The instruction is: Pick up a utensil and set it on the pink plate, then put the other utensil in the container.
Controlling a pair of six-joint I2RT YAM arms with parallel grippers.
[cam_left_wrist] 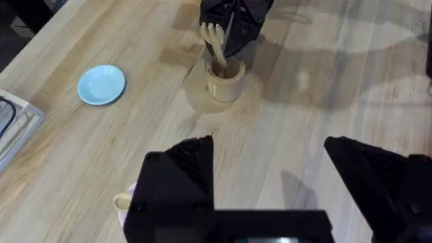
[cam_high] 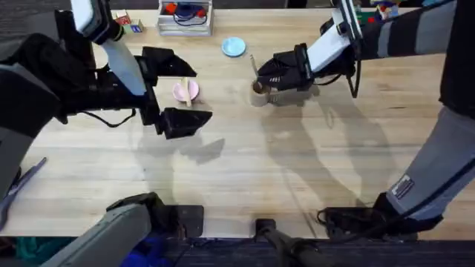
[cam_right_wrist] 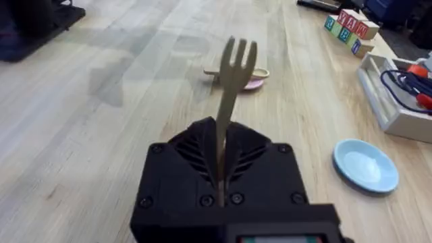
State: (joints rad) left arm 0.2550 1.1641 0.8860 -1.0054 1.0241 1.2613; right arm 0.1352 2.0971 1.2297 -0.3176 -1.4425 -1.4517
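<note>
The pink plate (cam_high: 178, 92) lies left of centre with the wooden spoon (cam_high: 187, 90) across it; both also show in the right wrist view, the plate (cam_right_wrist: 254, 84) under the spoon (cam_right_wrist: 236, 72). My left gripper (cam_high: 202, 93) hangs open high above the table. My right gripper (cam_high: 261, 77) is shut on the wooden fork (cam_right_wrist: 231, 74), tines up. The fork's handle (cam_left_wrist: 217, 50) reaches down into the tan container (cam_left_wrist: 223, 79), which stands under the gripper (cam_high: 257, 94).
A light-blue plate (cam_high: 233, 47) lies behind the container. A clear box (cam_high: 185, 16) with coloured items and some letter blocks (cam_high: 128, 22) stand at the table's far edge. Scissors (cam_high: 16, 189) lie at the left edge.
</note>
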